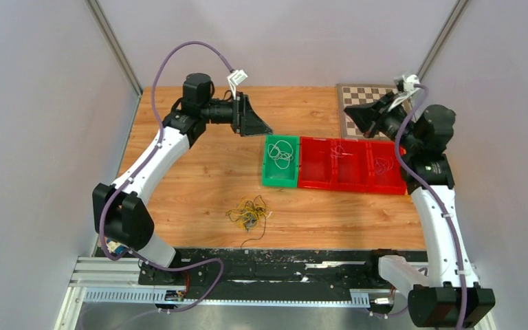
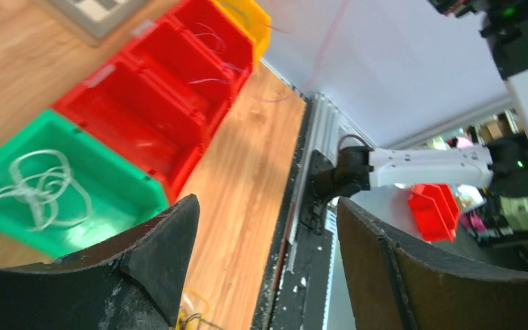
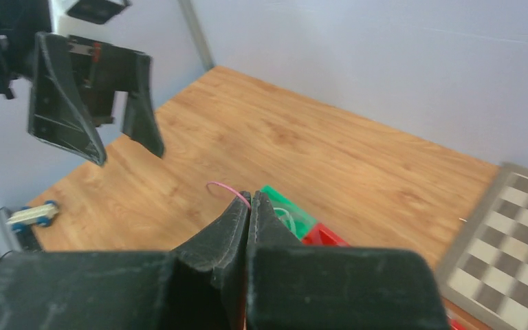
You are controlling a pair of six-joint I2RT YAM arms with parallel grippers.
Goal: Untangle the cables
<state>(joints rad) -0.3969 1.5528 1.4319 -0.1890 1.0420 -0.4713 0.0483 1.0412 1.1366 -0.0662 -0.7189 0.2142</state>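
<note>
Worktop [image 1: 199, 172]: wood, with a row of red bins [image 1: 350, 185] on the far right and one green bin [image 1: 280, 183] touching their left end. The green bin holds a loose white wire [image 1: 282, 152]. Thin pale strands lie in the red bins.

The cables [image 1: 249, 212]: a mostly yellow snarl with dark strands in it, lying on bare wood near the middle of the near edge, well apart from the bins. It is a roundish clump with no clear long axis. One strand trails toward the arm bases.

Left tool [image 2: 267, 203]: raised just beyond the green bin's far left corner, jaws wide apart, nothing between them. The snarl lies toward the near edge from it.

Right tool [image 3: 249, 199]: raised over the far end of the red bins, jaws pressed together, with a pink strand [image 3: 221, 185] curling out of the tips, apparently pinched.

Judgement: the free left tool is the better placed for the next pick from the snarl
</note>
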